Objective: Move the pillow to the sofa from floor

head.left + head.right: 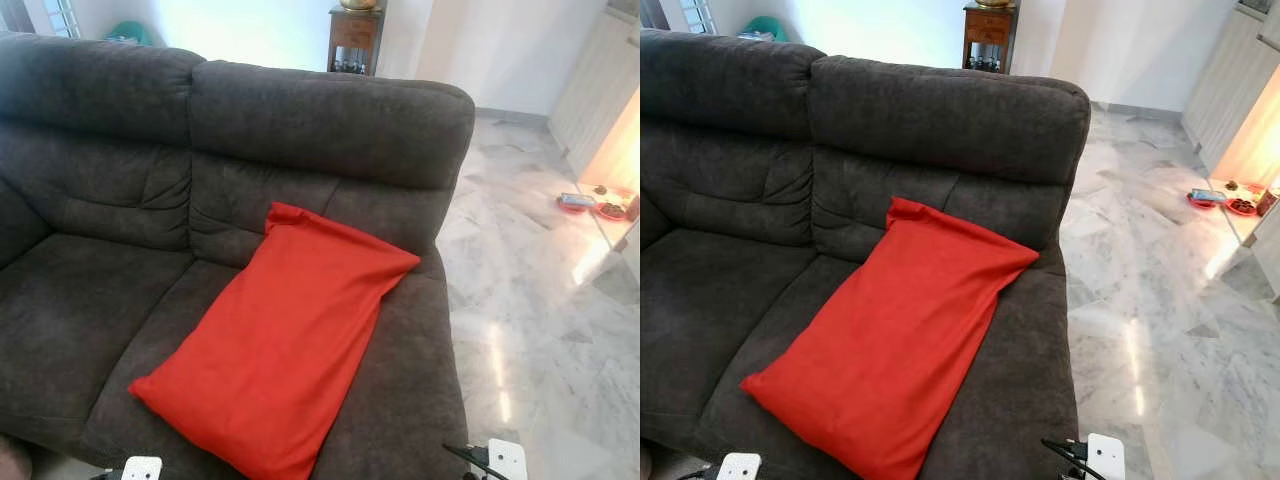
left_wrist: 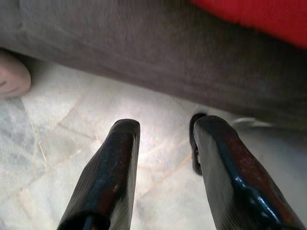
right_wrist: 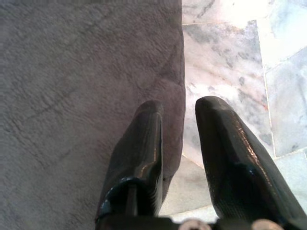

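Observation:
A red pillow [image 1: 280,340] lies slanted on the right seat of the dark grey sofa [image 1: 90,300], its top corner leaning on the backrest. My left gripper [image 2: 163,139] hangs open over the marble floor in front of the sofa's base, with a strip of the red pillow [image 2: 259,17] above it. My right gripper [image 3: 180,115] is open beside the sofa's right front corner [image 3: 96,86], nothing between its fingers. The white wrist parts of both arms [image 1: 505,458] peek in at the bottom edge of the eye views.
Marble floor [image 1: 540,330] stretches to the right of the sofa. A wooden side table [image 1: 354,35] stands behind the backrest. Small red dishes [image 1: 590,203] sit on the floor by the right wall. A pink rounded object [image 2: 12,76] lies near the sofa base.

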Tool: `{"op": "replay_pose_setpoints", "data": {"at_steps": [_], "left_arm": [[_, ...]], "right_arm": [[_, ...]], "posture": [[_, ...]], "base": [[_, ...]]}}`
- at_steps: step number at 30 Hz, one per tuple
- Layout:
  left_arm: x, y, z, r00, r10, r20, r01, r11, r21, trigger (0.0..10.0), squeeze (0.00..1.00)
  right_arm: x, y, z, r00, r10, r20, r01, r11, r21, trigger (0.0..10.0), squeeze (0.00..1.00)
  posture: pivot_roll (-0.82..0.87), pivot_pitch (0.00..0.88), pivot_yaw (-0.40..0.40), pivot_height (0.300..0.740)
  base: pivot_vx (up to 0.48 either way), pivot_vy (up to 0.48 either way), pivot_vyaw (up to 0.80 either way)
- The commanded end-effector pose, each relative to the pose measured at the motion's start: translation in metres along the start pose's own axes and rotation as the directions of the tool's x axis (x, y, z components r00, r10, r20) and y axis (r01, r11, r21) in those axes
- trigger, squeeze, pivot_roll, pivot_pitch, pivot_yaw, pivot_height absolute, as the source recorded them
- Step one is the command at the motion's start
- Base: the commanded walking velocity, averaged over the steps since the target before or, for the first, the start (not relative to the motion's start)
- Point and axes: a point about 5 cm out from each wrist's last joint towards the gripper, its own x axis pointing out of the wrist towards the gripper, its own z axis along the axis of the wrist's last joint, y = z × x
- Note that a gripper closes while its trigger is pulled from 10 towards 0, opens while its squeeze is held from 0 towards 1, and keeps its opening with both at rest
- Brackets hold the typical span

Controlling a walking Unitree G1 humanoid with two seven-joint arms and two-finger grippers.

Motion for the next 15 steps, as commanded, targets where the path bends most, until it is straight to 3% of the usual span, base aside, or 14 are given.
{"op": "replay_pose_setpoints", "data": {"at_steps": [1,6,15], "left_arm": [[0.0019,-0.0057,0.0029,1.000,-0.011,-0.010,0.011,0.999,0.030,10.0,0.00],[0.0019,-0.0053,0.0033,1.000,-0.013,-0.004,0.013,0.999,0.037,10.0,0.00],[0.0014,-0.0052,0.0029,1.000,-0.024,0.003,0.024,0.998,0.061,10.0,0.00]], "right_arm": [[0.0001,-0.0008,0.0008,1.000,-0.008,0.003,0.008,1.000,0.014,10.0,0.00],[0.0000,0.0006,-0.0008,1.000,-0.006,-0.003,0.006,1.000,0.017,10.0,0.00],[-0.0006,0.0006,-0.0046,1.000,-0.007,-0.017,0.007,1.000,0.027,10.0,0.00]], "posture": [[0.16,0.000,-0.070,0.740],[0.16,0.000,-0.066,0.740],[0.16,0.000,-0.064,0.740]], "base": [[0.000,0.000,0.00],[0.000,0.000,0.00],[-0.272,0.000,0.00]]}}
